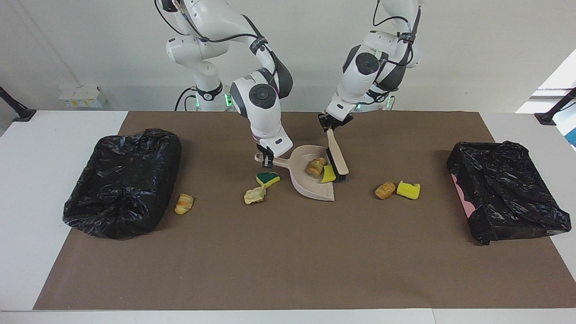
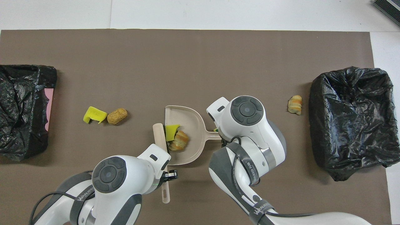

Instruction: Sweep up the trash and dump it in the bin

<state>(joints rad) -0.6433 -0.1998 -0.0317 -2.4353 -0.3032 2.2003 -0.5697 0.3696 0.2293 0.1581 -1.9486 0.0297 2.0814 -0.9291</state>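
Both claws are closed on tools near the middle of the table (image 1: 27, 180). Right claw (image 1: 268, 158) grips the handle of the beige dustpan (image 1: 310, 191), which lies flat on the brown mat (image 1: 288, 261) with its open mouth turned toward the left arm's end. Left claw (image 1: 332, 122) is clamped on the upper end of the brush (image 1: 338, 155) handle; the brush slants down so that its black bristles rest at the dustpan's mouth.

Inside the pan sit two pieces of trash: a golden-brown pastry lump (image 1: 316, 166) and a yellow sponge chunk (image 1: 328, 174), the sponge touching the bristles. Just beside the pan, toward the right arm's end, lie a green-and-yellow sponge (image 1: 267, 179) and a pale paper wad (image 1: 254, 195), close together on the mat. Toward the left arm's end, well apart from the pan, a second pastry lump (image 1: 385, 190) and a second yellow sponge chunk (image 1: 408, 190) lie side by side, nearly touching. A third pastry lump (image 1: 184, 203) rests alone just beside the black-bagged bin (image 1: 121, 180) at the right arm's end of the table.

Another bin lined with a black bag (image 1: 508, 193) stands at the left arm's end, a strip of pink showing along its edge.
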